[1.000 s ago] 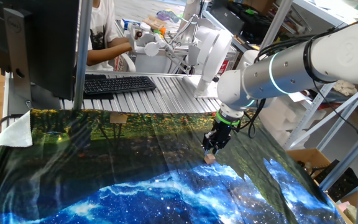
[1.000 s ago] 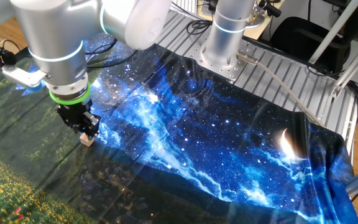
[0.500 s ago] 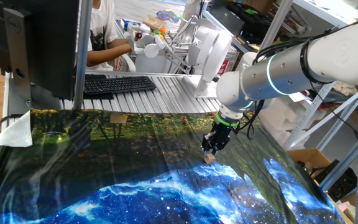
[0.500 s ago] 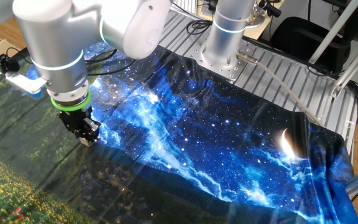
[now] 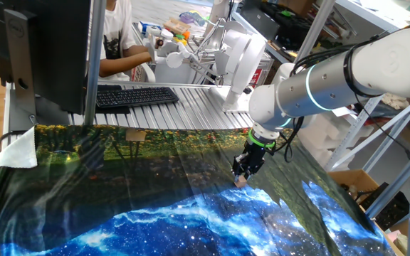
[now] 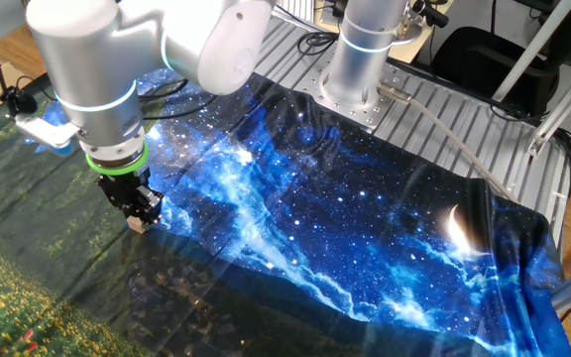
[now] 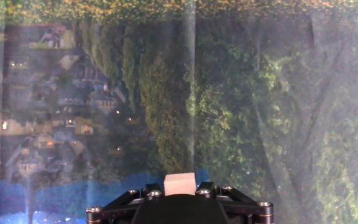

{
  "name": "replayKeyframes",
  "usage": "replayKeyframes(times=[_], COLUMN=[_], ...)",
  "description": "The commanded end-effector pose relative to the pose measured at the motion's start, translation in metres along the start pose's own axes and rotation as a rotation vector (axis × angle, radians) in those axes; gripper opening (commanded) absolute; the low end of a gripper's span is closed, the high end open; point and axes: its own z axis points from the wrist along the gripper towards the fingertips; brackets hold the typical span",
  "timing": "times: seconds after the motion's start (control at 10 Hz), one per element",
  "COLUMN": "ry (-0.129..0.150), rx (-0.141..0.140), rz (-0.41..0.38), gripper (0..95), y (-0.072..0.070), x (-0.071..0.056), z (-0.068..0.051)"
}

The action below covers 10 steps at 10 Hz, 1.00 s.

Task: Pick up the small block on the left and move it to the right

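Gripper (image 5: pixel 242 176) points down at the cloth, fingers clamped on the small block (image 5: pixel 241 180); the tan cube sticks out just under the black fingertips. Other fixed view shows the same: gripper (image 6: pixel 143 215) closed around the small block (image 6: pixel 139 224), block at or just above the cloth, contact with the cloth unclear. Hand view: small block (image 7: pixel 179 184) sits pale and square right at the front edge of the black gripper body, centred between the finger mounts; fingertips themselves not visible there.

Above the gripper a green ring, then the silver-white arm (image 5: pixel 333 71) bending in from the right of the one fixed view; in the other fixed view the arm (image 6: pixel 97 59) drops in from the top left.

Printed cloth (image 5: pixel 119 192) covers the table: dark green forest and village print under the gripper, bright blue starry galaxy print (image 6: pixel 345 208) beside it. Block is over the green part, near the border with the blue.

Further out: ribbed metal table surface (image 5: pixel 184 107) behind the cloth, black keyboard (image 5: pixel 135 95) on it, a flat tan piece (image 5: pixel 136 135) at the cloth's far edge, well apart from the gripper. Arm base (image 6: pixel 357 59) is bolted on a metal plate. A person (image 5: pixel 119 43) sits behind the keyboard.
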Motion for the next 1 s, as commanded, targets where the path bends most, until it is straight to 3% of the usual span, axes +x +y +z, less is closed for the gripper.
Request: replayKeyframes(times=[0.1, 0.5, 0.6, 0.7, 0.8, 1.0], ry=[0.002, -0.006, -0.008, -0.007, -0.008, -0.007], rx=[-0.005, -0.021, -0.026, -0.031, -0.034, -0.038], rz=[-0.002, 0.009, -0.001, -0.005, -0.002, 0.0], gripper=[38.0, 38.0, 19.0, 19.0, 0.0, 0.0], y=[0.0001, -0.0007, -0.0008, -0.0008, -0.0009, -0.0009], x=[-0.0009, -0.0005, -0.0004, -0.0004, -0.0004, -0.0004], z=[0.0028, 0.0096, 0.0105, 0.0105, 0.0107, 0.0107])
